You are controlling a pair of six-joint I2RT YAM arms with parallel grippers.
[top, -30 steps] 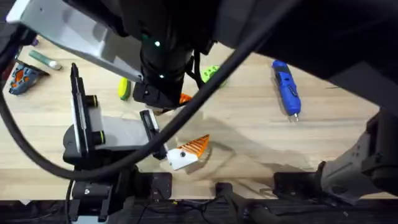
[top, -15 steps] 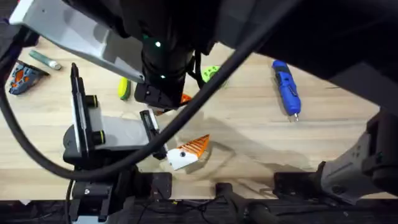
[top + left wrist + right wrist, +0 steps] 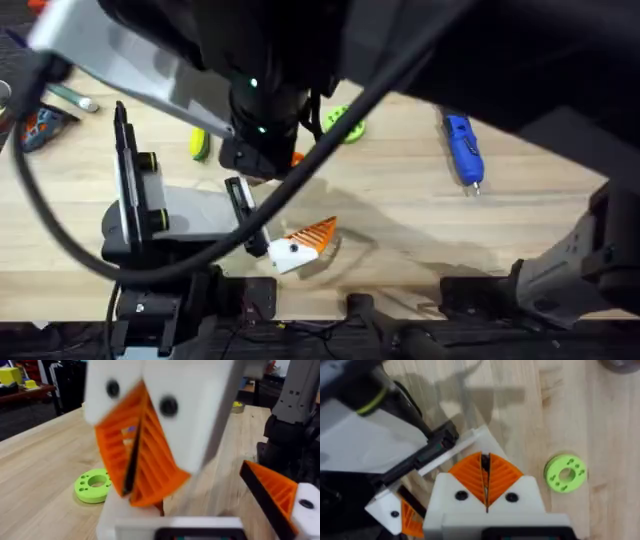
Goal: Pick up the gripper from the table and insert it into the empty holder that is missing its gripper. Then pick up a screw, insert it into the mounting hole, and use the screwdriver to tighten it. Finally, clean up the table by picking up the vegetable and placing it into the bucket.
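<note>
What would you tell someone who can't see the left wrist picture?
The left gripper, white with orange ribbed pads pressed together, hangs close above a wooden table. A green round disc with holes lies behind it, and another orange-and-white finger sits off to one side.

In the overhead view the large dark arm close under the camera has shifted: its grey-white link now sits further from the upper left corner, and its black cable hangs further in from the left edge. The green disc (image 3: 345, 122) shows more fully beside it, and the screwdriver (image 3: 462, 148) sits more covered at its top
</note>
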